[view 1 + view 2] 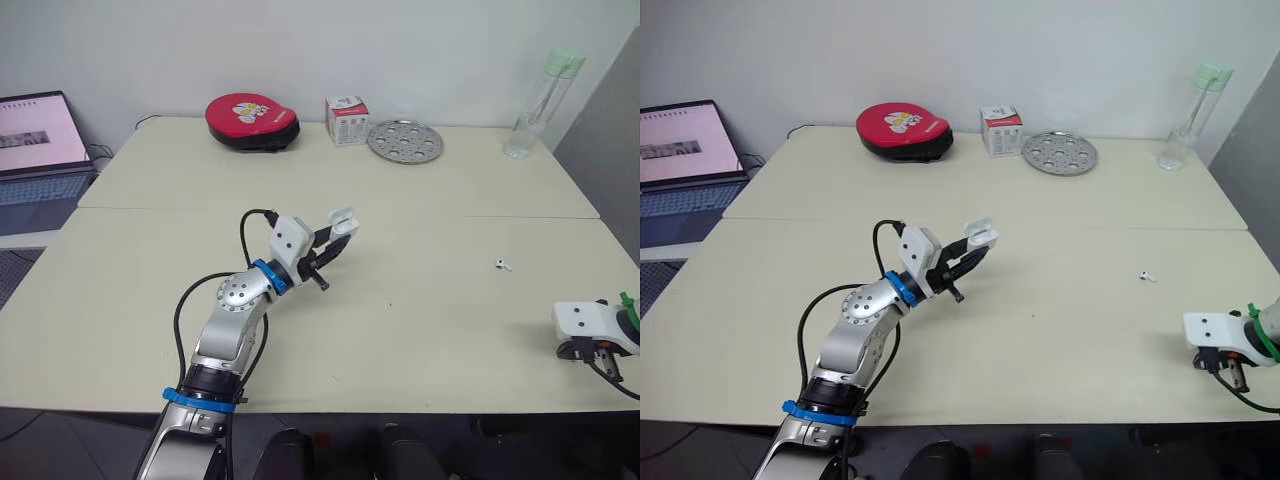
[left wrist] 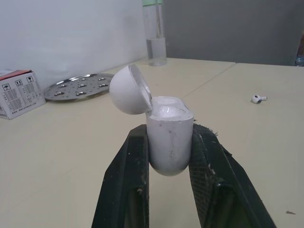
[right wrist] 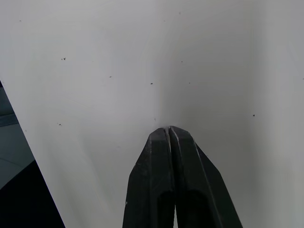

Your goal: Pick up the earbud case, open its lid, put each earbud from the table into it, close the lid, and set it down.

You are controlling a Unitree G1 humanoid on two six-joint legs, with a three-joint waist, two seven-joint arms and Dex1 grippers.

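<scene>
Left wrist view: case [image 2: 169, 142] (within claw [image 2: 169, 129])

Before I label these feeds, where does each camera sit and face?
Left eye: on the head, forward and down over the cream table; both arms show.
Right eye: beside it, same scene.
Left wrist: along the left gripper, shut on the open white earbud case; shares the small white earbud with the eyes.
Right wrist: past the shut right gripper, onto the table.
</scene>
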